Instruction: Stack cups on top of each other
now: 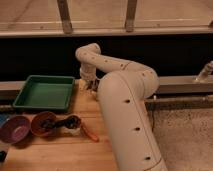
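Observation:
My gripper [89, 83] hangs at the far edge of the wooden table, just right of the green tray [42, 93]. My white arm curves down from it and fills the right half of the view. A small round cup with a dark inside [73, 121] sits right of the reddish-brown bowl [39, 128], well in front of and left of the gripper. A pale rim [75, 131] shows just below it; I cannot tell whether that is the second cup. Nothing shows in the gripper.
A purple bowl [15, 129] stands left of the reddish-brown bowl, which holds dark pieces. A thin orange thing [90, 133] lies beside my arm. A dark wall and a metal ledge [180, 82] run behind the table.

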